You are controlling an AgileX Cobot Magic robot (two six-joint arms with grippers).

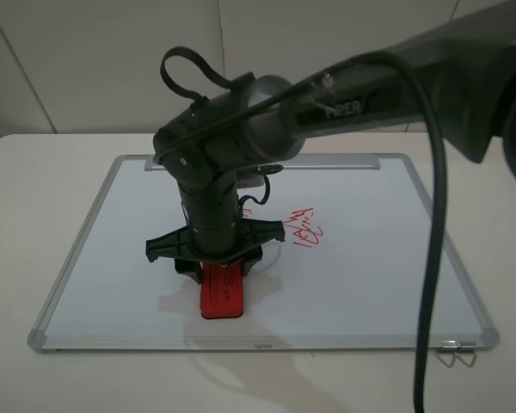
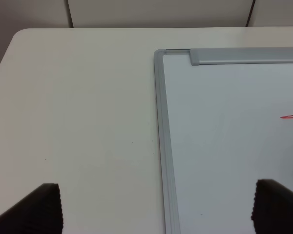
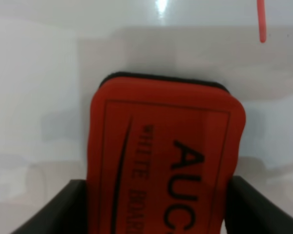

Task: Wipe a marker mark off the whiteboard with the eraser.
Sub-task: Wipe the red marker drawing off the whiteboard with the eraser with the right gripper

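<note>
The whiteboard [image 1: 370, 292] lies flat on the table. On its near-left part rests the red eraser [image 1: 222, 297], lettering up, and my right gripper [image 1: 217, 262] is shut on it from above. In the right wrist view the eraser [image 3: 166, 161] fills the frame between the two dark fingers [image 3: 63, 207], its felt base on the board. A short red stroke of the marker mark [image 3: 262, 22] shows just beyond it. One end of the mark's long line [image 2: 290, 117] appears in the left wrist view; in the exterior view the arm covers most of it. My left gripper [image 2: 161, 209] is open, high over the board's left frame.
A denser red zigzag scribble [image 1: 308, 225] sits right of the arm on the board. The silver tray strip [image 1: 327, 162] runs along the far edge. A metal binder clip [image 1: 456, 353] lies at the near right corner. The right arm's black cable [image 1: 430, 258] hangs over the board's right side.
</note>
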